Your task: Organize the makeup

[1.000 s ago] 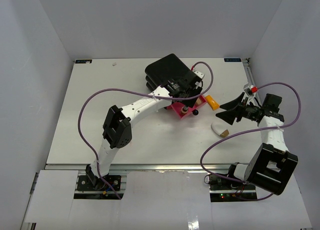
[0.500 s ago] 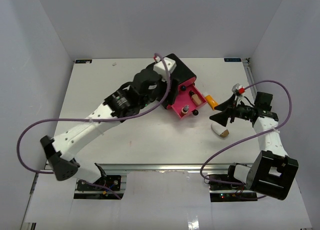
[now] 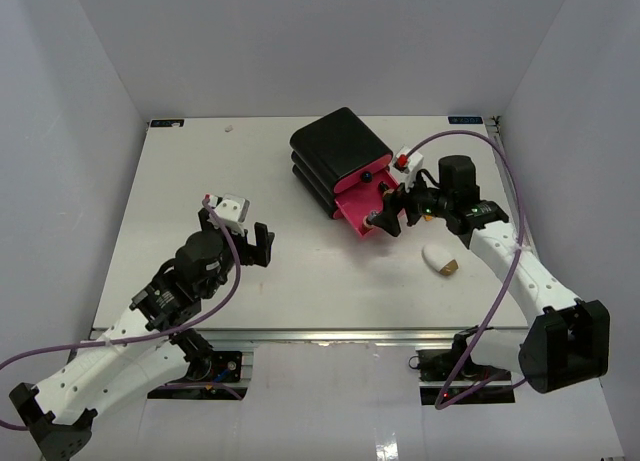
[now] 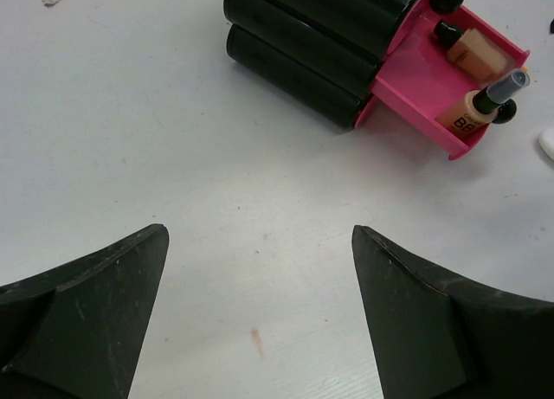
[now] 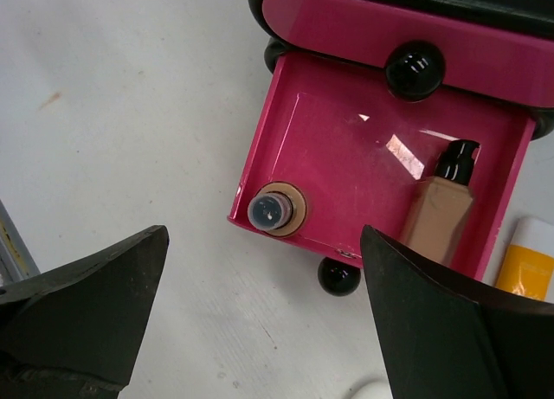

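The black box (image 3: 338, 153) has its middle pink drawer (image 3: 352, 213) pulled open. Two tan bottles with dark caps are in it: one stands upright (image 5: 275, 210) at the front corner, one lies flat (image 5: 441, 213); both show in the left wrist view, upright (image 4: 481, 105) and flat (image 4: 474, 53). The orange tube (image 5: 530, 262) lies beside the drawer. The white oval tube (image 3: 440, 259) lies on the table. My right gripper (image 3: 392, 207) (image 5: 262, 234) is open and empty above the drawer's front edge. My left gripper (image 3: 237, 235) (image 4: 258, 230) is open and empty over bare table, far left of the box.
The box's top and bottom pink drawers (image 5: 381, 27) are shut, the top one with a black knob (image 5: 414, 68). The open drawer's knob (image 5: 338, 276) sticks out toward the white tube. Grey walls enclose the white table (image 3: 180, 181) on three sides.
My left arm has pulled back from the box to the front left of the table. My right gripper has moved left, from beside the white tube to over the open drawer, covering the orange tube from above.
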You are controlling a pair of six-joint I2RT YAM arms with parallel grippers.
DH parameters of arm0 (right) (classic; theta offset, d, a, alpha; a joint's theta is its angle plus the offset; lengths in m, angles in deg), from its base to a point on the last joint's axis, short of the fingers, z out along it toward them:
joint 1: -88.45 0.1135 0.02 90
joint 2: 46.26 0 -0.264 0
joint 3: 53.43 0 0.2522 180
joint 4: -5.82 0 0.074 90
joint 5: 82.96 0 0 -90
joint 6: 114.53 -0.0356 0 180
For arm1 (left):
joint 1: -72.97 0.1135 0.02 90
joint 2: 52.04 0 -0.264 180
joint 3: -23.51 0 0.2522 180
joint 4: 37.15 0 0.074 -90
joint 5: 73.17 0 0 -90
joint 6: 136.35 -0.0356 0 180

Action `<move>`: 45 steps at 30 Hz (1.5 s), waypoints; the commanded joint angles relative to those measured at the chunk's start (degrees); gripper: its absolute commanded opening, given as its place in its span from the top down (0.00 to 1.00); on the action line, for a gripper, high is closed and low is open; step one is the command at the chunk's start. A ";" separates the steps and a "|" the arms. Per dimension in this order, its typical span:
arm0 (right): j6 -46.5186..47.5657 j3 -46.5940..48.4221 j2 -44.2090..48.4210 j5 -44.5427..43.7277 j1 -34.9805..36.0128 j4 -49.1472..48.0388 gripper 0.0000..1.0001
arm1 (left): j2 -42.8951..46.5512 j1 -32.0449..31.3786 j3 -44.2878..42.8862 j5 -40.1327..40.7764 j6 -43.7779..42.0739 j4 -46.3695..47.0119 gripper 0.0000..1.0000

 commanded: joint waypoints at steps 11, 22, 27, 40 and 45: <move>-4.71 5.25 -8.89 -10.41 4.27 -4.03 0.18 | 1.87 0.31 1.35 1.19 0.52 3.45 0.02; -5.35 5.26 -10.62 -7.50 4.25 -3.55 0.49 | 2.34 0.80 1.35 0.92 0.61 3.53 0.02; -5.31 4.86 -10.41 -6.43 4.19 -3.51 0.62 | 2.71 0.97 1.44 1.05 0.61 3.45 0.02; -6.60 7.98 -11.89 -4.55 2.29 -2.93 0.73 | 2.71 1.02 1.44 1.15 0.70 3.45 0.02; -9.42 11.79 -14.91 0.17 0.89 -2.21 0.74 | 2.75 1.14 1.52 1.29 0.70 3.38 0.02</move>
